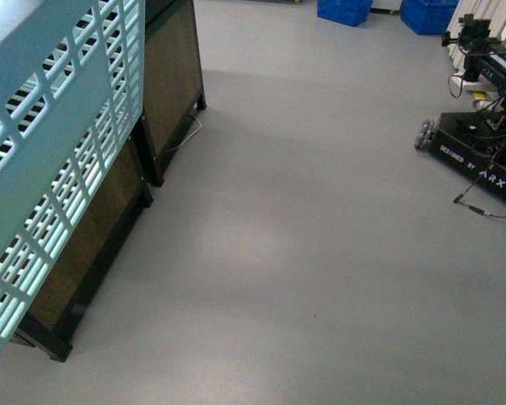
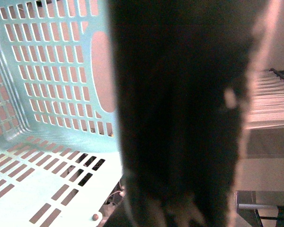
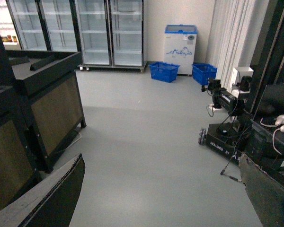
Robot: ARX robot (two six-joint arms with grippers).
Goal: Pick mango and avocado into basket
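Observation:
The light turquoise basket (image 1: 59, 160) hangs raised at the left of the front view, its slotted side close to the camera. In the left wrist view its lattice wall and floor (image 2: 52, 94) fill the left half, and I see no fruit on the part that shows. A dark blurred shape covers the middle of that view and hides my left gripper, which is shut on the basket. My right gripper (image 3: 163, 198) is open over bare grey floor, with one finger (image 3: 52, 198) at each side of its view. The mango and the avocado are out of view.
Dark wooden display stands (image 1: 169, 76) line the left side on a grey floor. Another ARX robot base (image 1: 481, 143) with cables stands at the right. Blue baskets (image 3: 164, 71), a white chest freezer (image 3: 180, 47) and glass-door fridges (image 3: 109, 33) stand at the far wall.

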